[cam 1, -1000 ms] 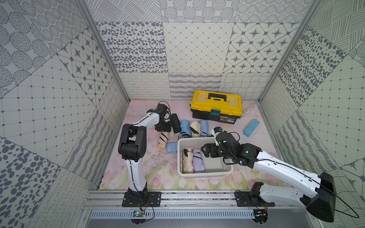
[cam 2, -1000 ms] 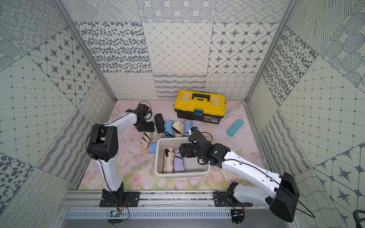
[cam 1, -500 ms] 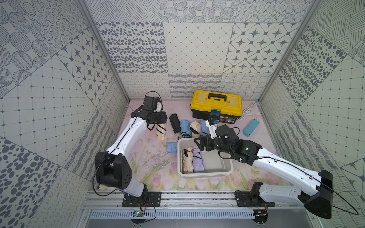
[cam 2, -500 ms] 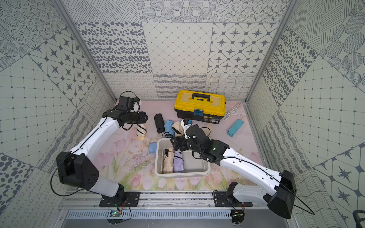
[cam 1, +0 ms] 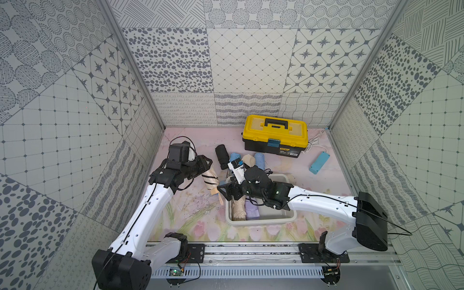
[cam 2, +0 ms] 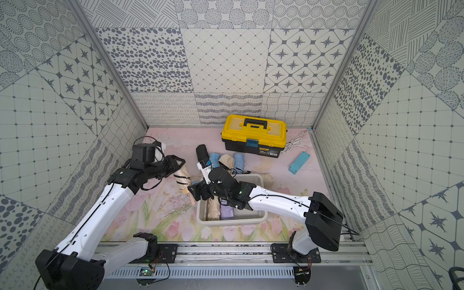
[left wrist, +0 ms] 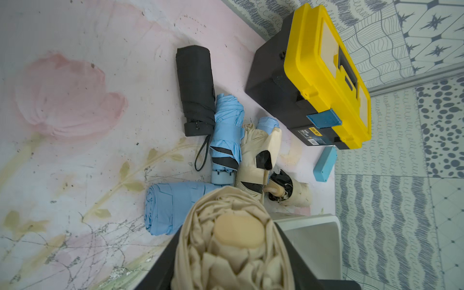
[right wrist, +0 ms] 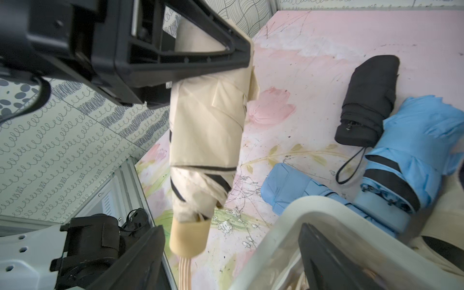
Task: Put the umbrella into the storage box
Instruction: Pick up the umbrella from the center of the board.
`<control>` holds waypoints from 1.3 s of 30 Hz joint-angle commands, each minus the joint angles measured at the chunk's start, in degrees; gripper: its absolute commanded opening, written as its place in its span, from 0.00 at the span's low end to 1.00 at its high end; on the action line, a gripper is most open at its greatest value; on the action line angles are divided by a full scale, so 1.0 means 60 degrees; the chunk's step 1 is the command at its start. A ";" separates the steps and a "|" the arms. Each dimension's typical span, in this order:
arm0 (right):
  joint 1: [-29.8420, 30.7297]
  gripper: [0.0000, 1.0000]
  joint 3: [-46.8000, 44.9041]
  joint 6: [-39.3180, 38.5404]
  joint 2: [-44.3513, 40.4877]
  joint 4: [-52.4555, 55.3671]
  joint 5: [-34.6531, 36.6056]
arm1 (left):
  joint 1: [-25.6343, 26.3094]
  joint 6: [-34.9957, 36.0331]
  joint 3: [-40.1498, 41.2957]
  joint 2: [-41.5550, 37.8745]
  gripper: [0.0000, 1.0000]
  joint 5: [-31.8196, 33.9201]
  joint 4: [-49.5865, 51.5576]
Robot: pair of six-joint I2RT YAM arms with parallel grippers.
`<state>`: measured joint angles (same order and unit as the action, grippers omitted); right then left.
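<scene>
left gripper pinches the beige umbrella by its top, above the mat left of the storage box. the right wrist view shows the umbrella hanging handle-down, clear of the mat. right gripper, jaws spread wide, straddles the box's left rim. both top views show two more umbrellas inside the box.

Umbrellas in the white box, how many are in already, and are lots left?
Done: a beige umbrella and a lilac umbrella lie in the storage box. In hand: the left end effector grips a second beige umbrella, hanging beside the box, not inside. Left: the black umbrella and blue umbrellas on the mat outside the box.
</scene>
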<state>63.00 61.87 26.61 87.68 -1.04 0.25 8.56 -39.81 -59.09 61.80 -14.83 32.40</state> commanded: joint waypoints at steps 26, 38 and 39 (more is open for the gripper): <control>-0.0069 0.33 0.1774 0.0256 0.1437 -0.0333 -0.0710 | 0.0141 -0.4446 0.1140 -0.1350 0.68 -0.0240 -0.1738; -0.1325 0.27 0.0597 -0.2377 -0.1374 0.1453 0.0107 | 0.0149 -0.3071 -0.0793 -0.1041 0.99 -0.0041 -0.0218; -0.1460 0.27 0.0555 -0.2881 -0.1689 0.1770 0.0152 | 0.0156 -0.3000 -0.0970 -0.0963 0.99 -0.0189 -0.0126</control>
<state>56.21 65.28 19.00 84.47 8.67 -1.26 9.39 -62.11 -59.79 54.41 -14.52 29.28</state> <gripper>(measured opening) 0.346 0.992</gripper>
